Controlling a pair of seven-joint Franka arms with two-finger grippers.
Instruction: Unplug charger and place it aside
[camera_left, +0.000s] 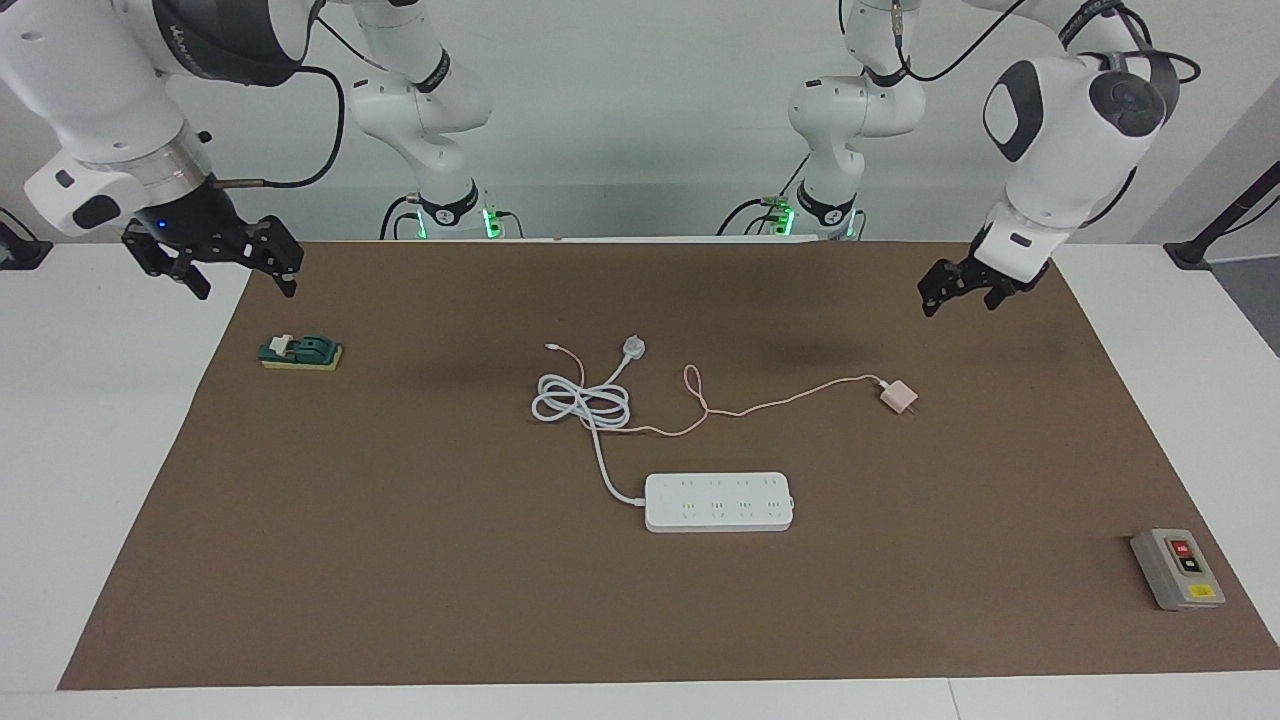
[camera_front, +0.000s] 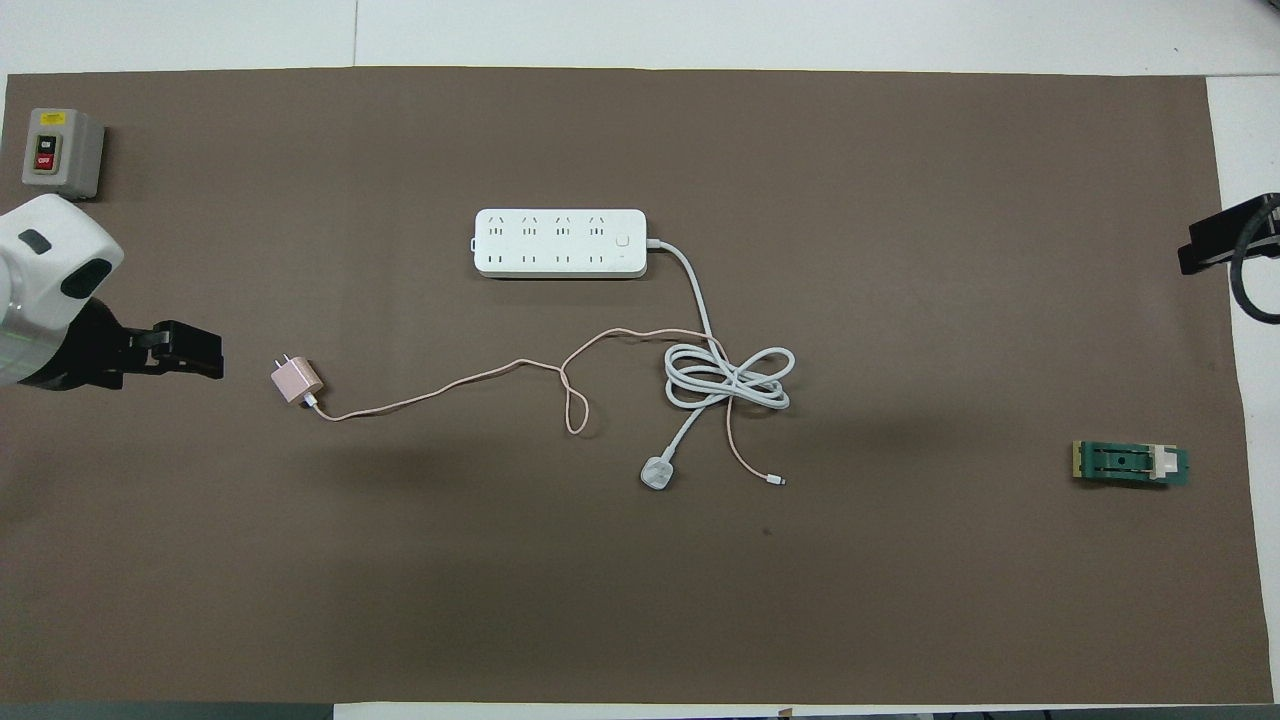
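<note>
The pale-pink charger (camera_left: 897, 397) (camera_front: 296, 380) lies loose on the brown mat, in no socket. It is nearer to the robots than the white power strip (camera_left: 718, 501) (camera_front: 560, 243) and toward the left arm's end. Its thin pink cable (camera_left: 780, 403) trails across to the coiled white cord. My left gripper (camera_left: 958, 300) (camera_front: 200, 352) hangs open and empty above the mat, apart from the charger. My right gripper (camera_left: 246, 285) (camera_front: 1215, 250) is raised over the mat's edge at the right arm's end, open and holding nothing.
The strip's thick white cord (camera_left: 583, 400) lies coiled mid-mat and ends in a white round plug (camera_left: 633, 347). A green block (camera_left: 300, 352) sits near the right arm's end. A grey switch box (camera_left: 1177, 568) stands at the mat's corner farthest from the robots, at the left arm's end.
</note>
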